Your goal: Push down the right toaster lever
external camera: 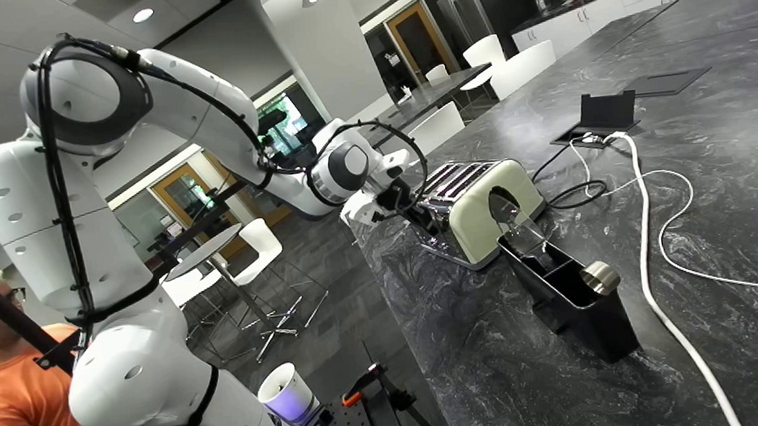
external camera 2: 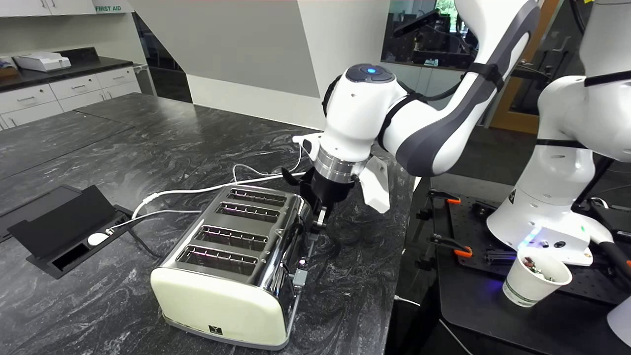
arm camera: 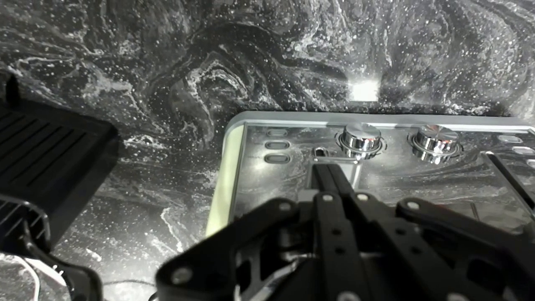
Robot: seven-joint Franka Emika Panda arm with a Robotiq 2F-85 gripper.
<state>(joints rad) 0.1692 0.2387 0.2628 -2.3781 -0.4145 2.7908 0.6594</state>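
The silver toaster with cream ends stands on the dark counter; its cream end face shows in an exterior view. My gripper is shut, its two black fingers pressed together with nothing between them. The fingertips lie over a grey, chrome-rimmed lever in the wrist view; I cannot tell whether they touch it. One end of that lever's slot shows just past it. In an exterior view the gripper points down beside the toaster's control side, by the far lever, which it hides. The other lever stands apart from it.
Two chrome knobs sit close to the fingertips. A black caddy with utensils stands by one cream end. White cables run from a black pop-up outlet. The counter edge lies on the control side.
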